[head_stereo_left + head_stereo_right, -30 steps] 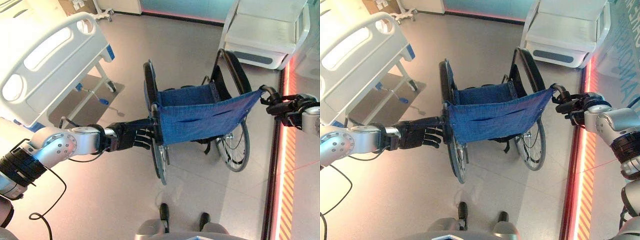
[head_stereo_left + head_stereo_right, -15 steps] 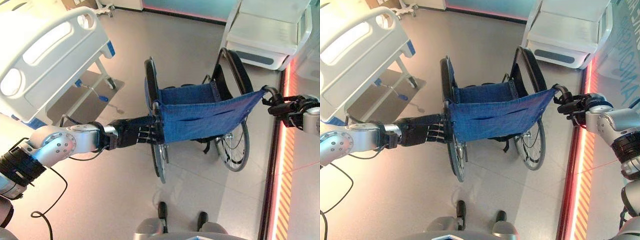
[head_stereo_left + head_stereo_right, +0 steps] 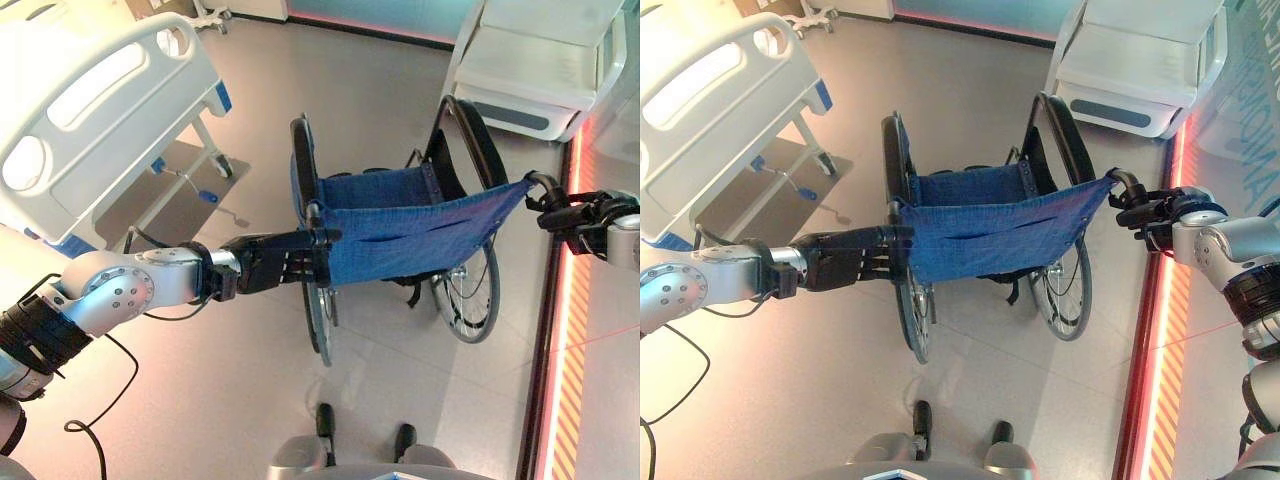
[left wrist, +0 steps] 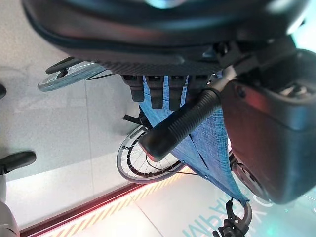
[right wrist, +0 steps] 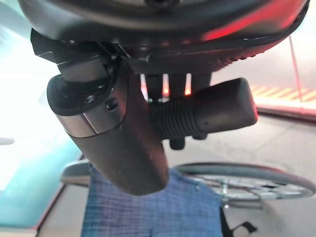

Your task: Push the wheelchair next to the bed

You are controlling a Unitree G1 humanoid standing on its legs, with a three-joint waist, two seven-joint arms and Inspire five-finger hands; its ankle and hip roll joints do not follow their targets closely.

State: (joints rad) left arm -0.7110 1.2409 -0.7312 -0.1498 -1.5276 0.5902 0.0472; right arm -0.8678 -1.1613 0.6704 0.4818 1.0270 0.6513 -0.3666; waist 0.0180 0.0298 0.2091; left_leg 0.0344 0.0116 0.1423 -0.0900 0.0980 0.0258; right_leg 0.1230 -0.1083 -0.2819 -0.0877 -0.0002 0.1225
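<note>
The wheelchair, with a blue cloth back and black wheels, stands on the floor in front of me, its back towards me. My left hand reaches in from the left. Its fingers are spread open at the black ribbed left push handle. At the chair's other side my right hand is shut on the right push handle, with the thumb across it. The white hospital bed stands at the upper left, a short way from the chair's left wheel.
A white padded unit stands at the back right, past the chair. A glowing red strip with orange hatching runs along the floor on the right. The bed's frame and blue-tipped legs reach towards the chair.
My left hand's fingers, closed a second ago, have spread open at the left handle. The wheelchair and my right hand have hardly moved.
</note>
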